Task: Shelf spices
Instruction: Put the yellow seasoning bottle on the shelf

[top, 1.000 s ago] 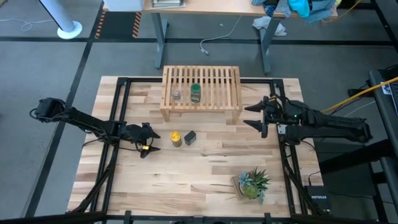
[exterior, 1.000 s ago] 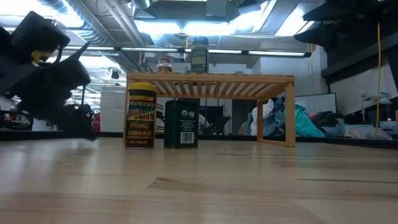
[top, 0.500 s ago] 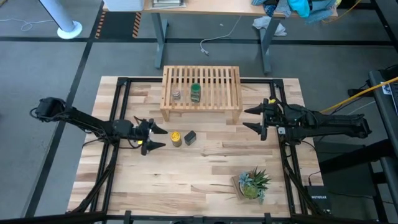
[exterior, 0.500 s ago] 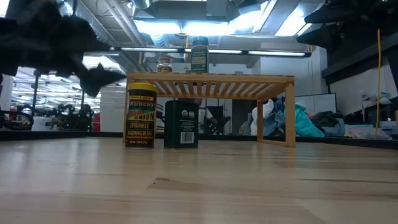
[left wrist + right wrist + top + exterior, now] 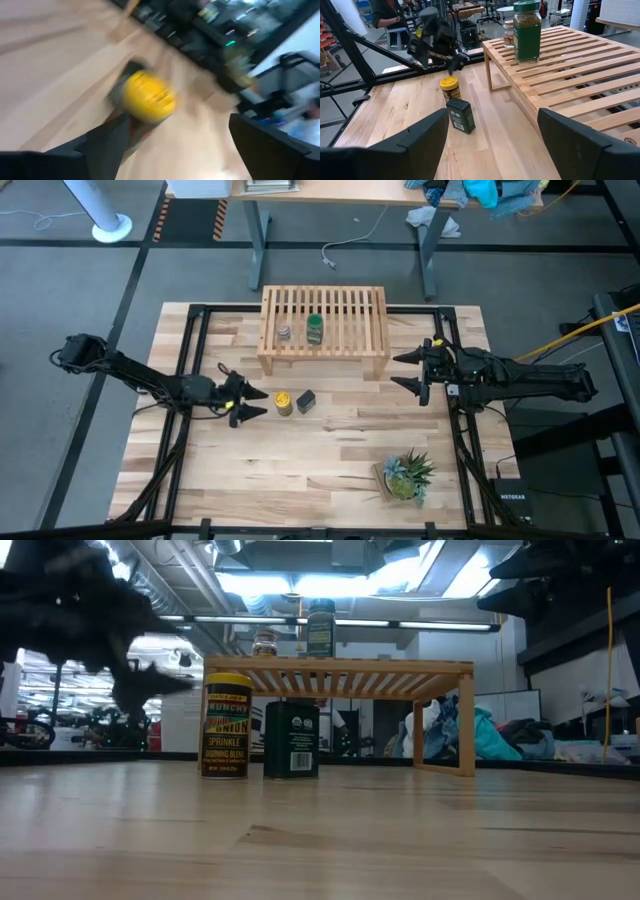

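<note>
On the slatted wooden shelf [image 5: 323,320] at the far side of the counter [image 5: 320,460] stand two of the spices: the green-lidded jar [image 5: 314,329] of dark green herb and, just beside it, the tiny grey-topped clear jar [image 5: 284,332]. The other two stand on the counter in front of the shelf, close together. The yellow-lidded jar [image 5: 227,726] bears a label reading "CRUNCHY", "ONION" and "SPRINKLE"; its smaller lines are too fine to read. The black tin [image 5: 291,740] carries a green round seal above a white panel of print too small to make out.

The left gripper [image 5: 247,402] hangs just beside the yellow-lidded jar, above the counter, its jaws spread wide with nothing between them; the jar's yellow lid shows ahead of the jaws in the left wrist view. The right gripper [image 5: 411,369] waits near the shelf's right end, jaws well apart and empty. A small potted green plant [image 5: 405,474] sits at the counter's near right.
</note>
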{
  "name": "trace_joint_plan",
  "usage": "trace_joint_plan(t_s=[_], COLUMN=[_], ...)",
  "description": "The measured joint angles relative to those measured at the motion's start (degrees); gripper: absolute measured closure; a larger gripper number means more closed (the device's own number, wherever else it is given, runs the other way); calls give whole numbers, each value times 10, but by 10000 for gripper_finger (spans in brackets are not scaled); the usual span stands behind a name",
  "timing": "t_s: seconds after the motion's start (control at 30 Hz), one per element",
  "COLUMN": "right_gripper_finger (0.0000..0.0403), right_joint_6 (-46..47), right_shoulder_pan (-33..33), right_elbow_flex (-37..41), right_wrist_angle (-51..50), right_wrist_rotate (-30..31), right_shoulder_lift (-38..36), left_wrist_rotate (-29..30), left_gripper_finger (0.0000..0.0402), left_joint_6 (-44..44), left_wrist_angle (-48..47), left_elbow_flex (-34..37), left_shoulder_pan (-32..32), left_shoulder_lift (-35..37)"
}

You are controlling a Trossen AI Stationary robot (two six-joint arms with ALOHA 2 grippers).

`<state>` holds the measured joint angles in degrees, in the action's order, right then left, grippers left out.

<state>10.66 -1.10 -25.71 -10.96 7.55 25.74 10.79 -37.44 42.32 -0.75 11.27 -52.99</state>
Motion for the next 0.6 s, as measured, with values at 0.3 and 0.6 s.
trace_joint_plan(t_s=[0.3, 0.6], right_gripper_finger=[91, 91], right_joint_6=[0, -3], right_shoulder_pan=[0, 0], right_elbow_flex=[0, 0], right_wrist_angle=[-1, -1], right_wrist_rotate=[0, 9], right_shoulder_lift=[0, 0], left_wrist_rotate=[85, 113], left_gripper_finger=[68, 68], left_joint_6=[-10, 38], left_wrist_angle=[-105, -104], left_elbow_flex=[0, -53], left_shoulder_pan=[29, 57], left_shoulder_lift=[-4, -111])
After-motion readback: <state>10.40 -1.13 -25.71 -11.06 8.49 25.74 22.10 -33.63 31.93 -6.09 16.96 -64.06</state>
